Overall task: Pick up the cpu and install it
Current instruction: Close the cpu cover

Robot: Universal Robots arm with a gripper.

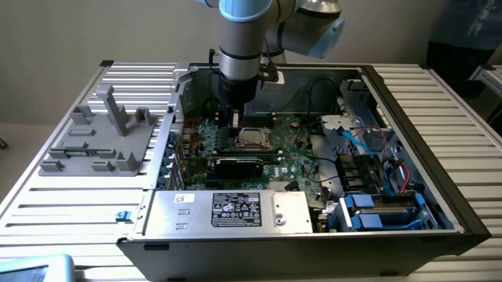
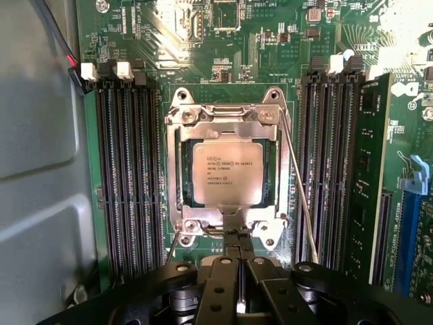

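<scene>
The cpu (image 2: 226,172) lies flat in the motherboard socket, its silver top with printed text facing up, and the metal socket frame (image 2: 226,114) is folded down around its edges. A thin wire lever (image 2: 298,183) runs along one side of the socket. My gripper (image 2: 238,252) hovers just off the socket's edge, its two black fingers pressed together with nothing between them. In the exterior view the gripper (image 1: 235,120) reaches down into the open computer case, right beside the cpu (image 1: 253,137).
Black memory slots (image 2: 128,169) flank the socket on both sides. A graphics card (image 1: 239,164), power supply (image 1: 235,208), blue drive bays (image 1: 377,211) and cables crowd the case. A grey plastic fixture (image 1: 102,135) stands on the slatted table at the exterior view's left.
</scene>
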